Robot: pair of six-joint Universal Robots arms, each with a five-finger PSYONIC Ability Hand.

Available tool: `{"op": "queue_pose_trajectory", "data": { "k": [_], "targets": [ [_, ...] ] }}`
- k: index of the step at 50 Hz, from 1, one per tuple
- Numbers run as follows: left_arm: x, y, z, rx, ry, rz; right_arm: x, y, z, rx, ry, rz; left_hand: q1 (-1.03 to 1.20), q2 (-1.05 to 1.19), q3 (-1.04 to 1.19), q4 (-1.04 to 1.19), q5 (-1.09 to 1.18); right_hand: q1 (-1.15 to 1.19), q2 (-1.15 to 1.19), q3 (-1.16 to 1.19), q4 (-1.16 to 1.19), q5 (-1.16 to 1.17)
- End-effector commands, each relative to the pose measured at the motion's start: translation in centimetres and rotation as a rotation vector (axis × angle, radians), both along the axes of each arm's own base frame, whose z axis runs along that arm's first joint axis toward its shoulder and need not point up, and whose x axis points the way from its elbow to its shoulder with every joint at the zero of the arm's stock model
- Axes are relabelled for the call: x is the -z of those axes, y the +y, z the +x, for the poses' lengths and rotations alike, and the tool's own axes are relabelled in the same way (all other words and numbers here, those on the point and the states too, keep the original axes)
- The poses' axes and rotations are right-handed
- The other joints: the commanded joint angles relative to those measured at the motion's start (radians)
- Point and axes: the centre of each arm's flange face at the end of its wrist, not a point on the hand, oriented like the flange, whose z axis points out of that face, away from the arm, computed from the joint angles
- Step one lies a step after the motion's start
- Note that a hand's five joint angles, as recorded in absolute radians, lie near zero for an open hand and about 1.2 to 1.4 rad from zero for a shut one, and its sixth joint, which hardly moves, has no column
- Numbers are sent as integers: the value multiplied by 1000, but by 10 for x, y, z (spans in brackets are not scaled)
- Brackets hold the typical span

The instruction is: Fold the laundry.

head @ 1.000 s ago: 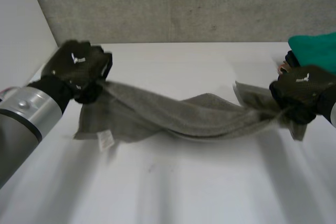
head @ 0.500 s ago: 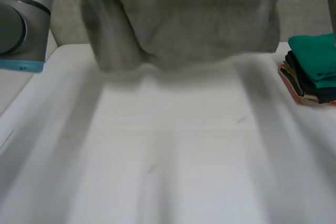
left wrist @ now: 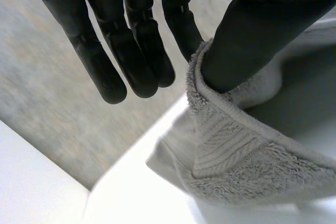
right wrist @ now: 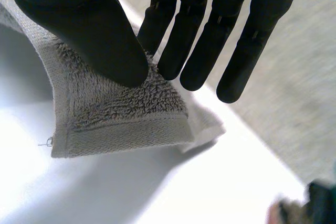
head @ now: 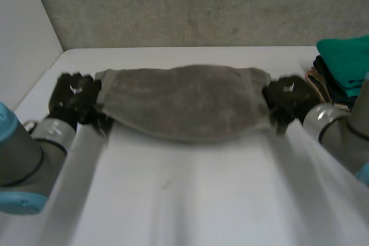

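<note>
Head view gives me the grey towel [head: 184, 105] stretched as a wide band across the far half of the white tabletop [head: 190, 200], one short end in each hand. The left hand [head: 74, 97] has the end nearer the tabletop's left edge, and the right hand [head: 285, 99] has the opposite end. The towel's far edge runs nearly straight between them, while the near edge bows toward me in a soft curve. The pile looks thick and slightly mottled. I can't tell from here whether the middle rests on the tabletop or hangs just clear of it.

In the left wrist view I see the thumb [left wrist: 262, 24] pressed down on the towel's edge, pinching it against a finger, with the other fingers [left wrist: 131, 51] straight and held off the cloth. A flat woven band runs across the terry loops just below the thumb.

In the right wrist view that hand's thumb [right wrist: 89, 30] clamps a hemmed corner against its fingers [right wrist: 173, 30]. A stitched border lines the corner, a short loose thread hangs at its tip, and a second layer of cloth shows behind it.

A stack of folded cloths [head: 343, 64], teal on top, sits at the tabletop's right edge, just beyond the right hand. A grey wall [head: 202, 4] stands behind.
</note>
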Motion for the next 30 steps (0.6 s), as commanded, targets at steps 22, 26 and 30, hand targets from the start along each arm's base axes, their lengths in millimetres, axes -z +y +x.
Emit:
{"op": "queue_pose_trajectory", "data": {
  "k": [22,26,30],
  "targets": [
    [59,0,43,-15,-180,209,25,20,-11,46,124,55,-433,-477,-474,-479,-447,292,224,212,199,233],
    [61,3,42,18,-157,269,25,20,-11,45,122,54,-35,-80,-77,-81,-49,292,224,212,199,233],
    [58,-3,49,-2,-140,275,22,19,-12,48,122,47,283,239,242,237,269,292,224,212,199,233]
  ]
}}
